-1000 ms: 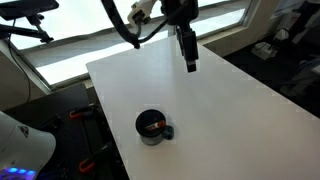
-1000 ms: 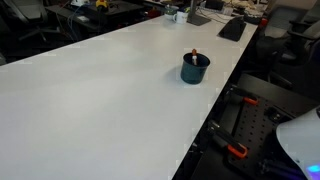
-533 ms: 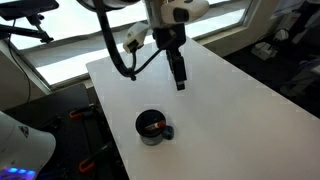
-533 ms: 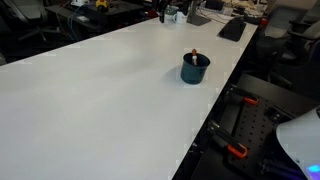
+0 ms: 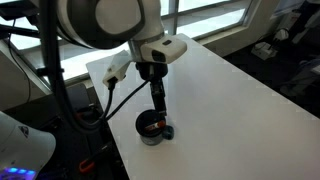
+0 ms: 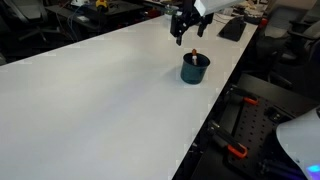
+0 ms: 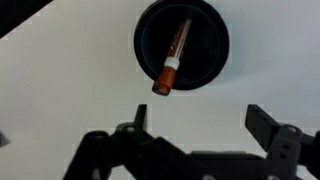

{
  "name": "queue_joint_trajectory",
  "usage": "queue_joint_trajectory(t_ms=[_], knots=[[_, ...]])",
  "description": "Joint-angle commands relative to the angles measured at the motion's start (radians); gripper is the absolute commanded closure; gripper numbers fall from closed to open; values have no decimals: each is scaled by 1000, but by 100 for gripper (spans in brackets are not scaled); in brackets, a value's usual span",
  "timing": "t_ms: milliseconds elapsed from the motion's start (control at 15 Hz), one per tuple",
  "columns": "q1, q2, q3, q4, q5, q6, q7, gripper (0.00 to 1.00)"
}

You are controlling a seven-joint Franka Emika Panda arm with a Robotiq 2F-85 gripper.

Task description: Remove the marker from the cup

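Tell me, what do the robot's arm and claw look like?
The arm is built of chunky, rounded white shells. A black cable loops beside it. The gripper is black and slim, ending in two blocky black fingers.

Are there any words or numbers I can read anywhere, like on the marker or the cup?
None can be read.
The marker: an orange-red barrel, a pale band and an orange end, no print that can be made out.
The cup: plain dark, no label visible.
The white table: nothing written on it.
The dark objects beyond the table: too small and blurred to read.
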Motion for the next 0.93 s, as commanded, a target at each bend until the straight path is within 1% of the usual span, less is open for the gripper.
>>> queue_joint_trajectory(t_ms=[0,333,467,667,733,800,867], knots=[[-30,-18,-17,-73,-88,88,68,0],[-70,38,-37,-82,-259,205,192,0],[-84,65,-43,-71,-324,230,246,0],[-93,103,-56,-60,-391,251,310,0],[-95,113,-61,-57,-409,254,328,2],[-96,124,-64,-51,-424,254,343,25],[-96,133,-67,-48,-438,256,359,27]])
